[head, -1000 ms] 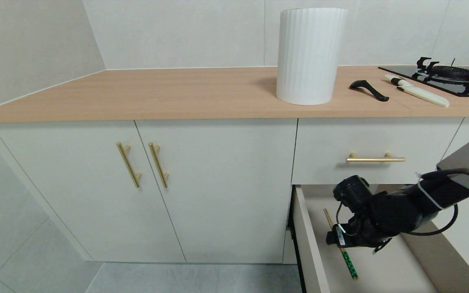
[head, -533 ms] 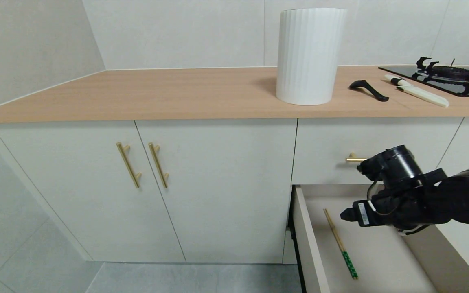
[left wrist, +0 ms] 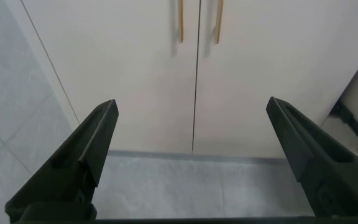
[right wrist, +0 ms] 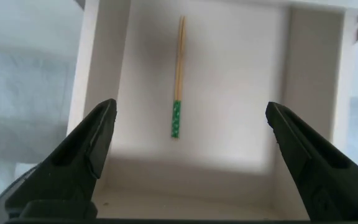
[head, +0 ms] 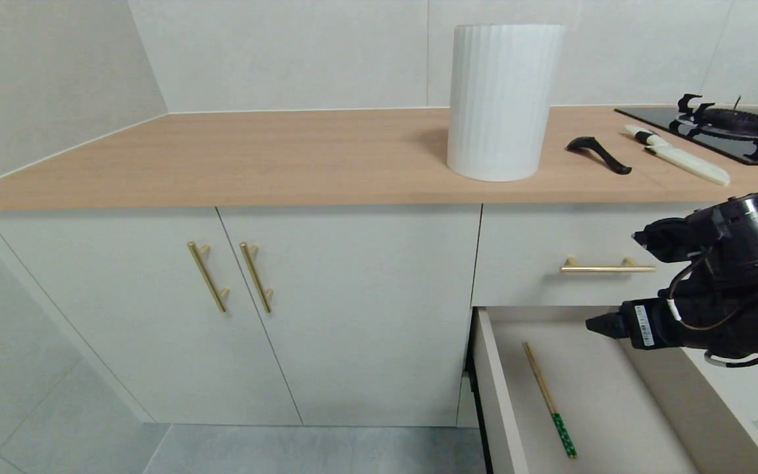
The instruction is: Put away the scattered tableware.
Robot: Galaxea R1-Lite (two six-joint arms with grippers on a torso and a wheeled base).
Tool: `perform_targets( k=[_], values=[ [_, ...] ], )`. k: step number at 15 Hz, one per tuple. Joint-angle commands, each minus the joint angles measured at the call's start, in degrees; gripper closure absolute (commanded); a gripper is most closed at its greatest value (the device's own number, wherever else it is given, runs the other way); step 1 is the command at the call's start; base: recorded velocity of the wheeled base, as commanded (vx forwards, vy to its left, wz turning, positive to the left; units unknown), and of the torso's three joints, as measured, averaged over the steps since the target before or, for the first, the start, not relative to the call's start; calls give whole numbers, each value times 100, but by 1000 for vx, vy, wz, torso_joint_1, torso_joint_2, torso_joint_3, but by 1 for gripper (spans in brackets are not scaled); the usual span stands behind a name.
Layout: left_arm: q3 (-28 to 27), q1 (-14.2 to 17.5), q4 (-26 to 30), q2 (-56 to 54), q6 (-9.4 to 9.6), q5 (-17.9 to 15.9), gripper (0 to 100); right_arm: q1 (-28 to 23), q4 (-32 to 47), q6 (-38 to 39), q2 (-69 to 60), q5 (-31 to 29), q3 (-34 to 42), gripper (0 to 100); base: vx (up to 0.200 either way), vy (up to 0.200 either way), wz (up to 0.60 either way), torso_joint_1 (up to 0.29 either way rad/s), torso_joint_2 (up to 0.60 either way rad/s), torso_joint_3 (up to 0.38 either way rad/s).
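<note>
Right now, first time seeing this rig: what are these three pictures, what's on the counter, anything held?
It is a two-armed robot on wheels facing a kitchen cabinet. The wide picture comes from its head camera; the other two from cameras on each wrist, looking out between open black fingers. The right gripper hangs over an open drawer where green-ended chopsticks lie. The left gripper faces the cupboard doors. Both hold nothing. On the counter are a white ribbed container, a black utensil and a white knife, beside a gas hob.
</note>
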Motion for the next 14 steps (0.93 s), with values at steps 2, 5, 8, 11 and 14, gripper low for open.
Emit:
perform_targets(
  k=[2, 5, 8, 11, 14],
  values=[
    [0, -1, -8, 0, -1, -1, 0, 9, -12, -40, -207, 3, 29, 0, 0, 0, 0, 41, -552, -349],
    [0, -1, 1, 0, -1, -1, 0, -70, -12, -110, -330, 3, -59, 0, 0, 0, 0, 124, -470, -338],
    [0, -1, -8, 0, -1, -1, 0, -307, -20, -559, -338, 38, -402, 0, 0, 0, 0, 141, -461, -326],
    [0, -1, -8, 0, -1, -1, 0, -676, -12, -726, -13, 434, -956, 0, 0, 0, 0, 165, -461, -317],
    [0, -1, -8, 0, -1, -1, 0, -887, -12, -813, 532, 495, -1676, 0, 0, 0, 0, 183, -487, -308]
  ],
)
